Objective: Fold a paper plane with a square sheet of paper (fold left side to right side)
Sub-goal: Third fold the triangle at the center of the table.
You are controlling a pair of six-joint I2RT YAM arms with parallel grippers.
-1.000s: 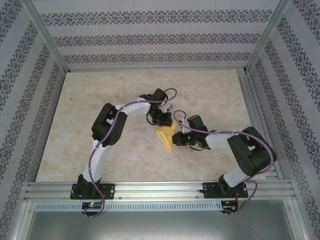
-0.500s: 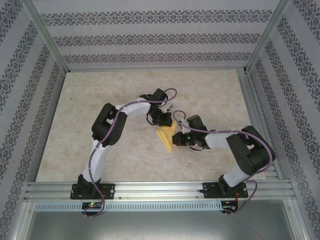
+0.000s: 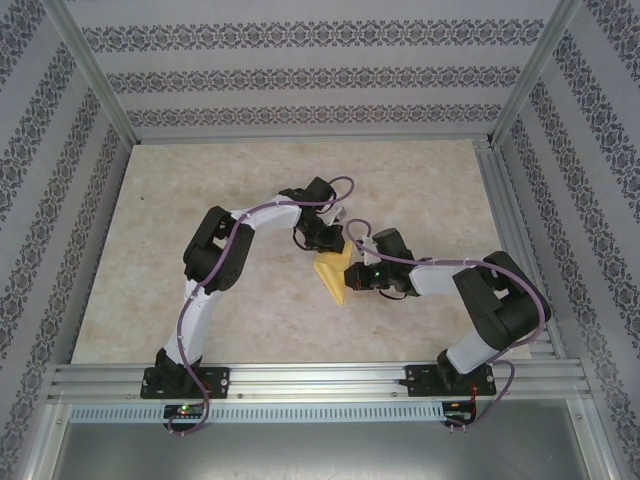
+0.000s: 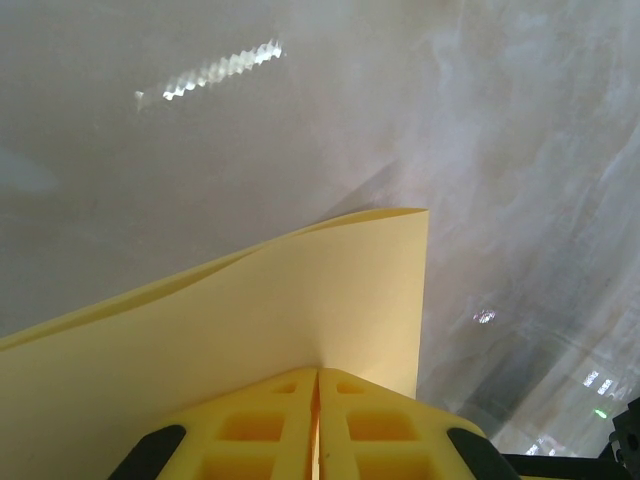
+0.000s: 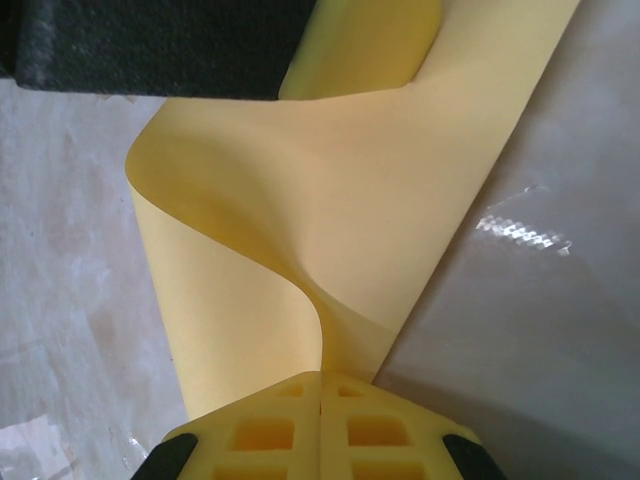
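Note:
The yellow-orange square sheet of paper (image 3: 332, 272) is lifted and bent over itself near the table's middle, tapering to a point toward the front. My left gripper (image 3: 335, 244) is shut on its far edge. In the left wrist view the yellow fingertips (image 4: 290, 395) press together on the sheet (image 4: 250, 320), which fans out ahead. My right gripper (image 3: 352, 276) is shut on the right edge. In the right wrist view the paper (image 5: 380, 220) curls in an S from that gripper (image 5: 320, 376) up to the left gripper's finger (image 5: 360, 45).
The table (image 3: 200, 200) is pale marbled board. Aluminium rails (image 3: 320, 378) run along the front, and posts stand at the back corners. Patterned walls enclose the sides and back. Both arms bend in toward the middle, their wrists close together.
Both grippers stay shut on the paper in the same place. The right arm's elbow has shifted very slightly.

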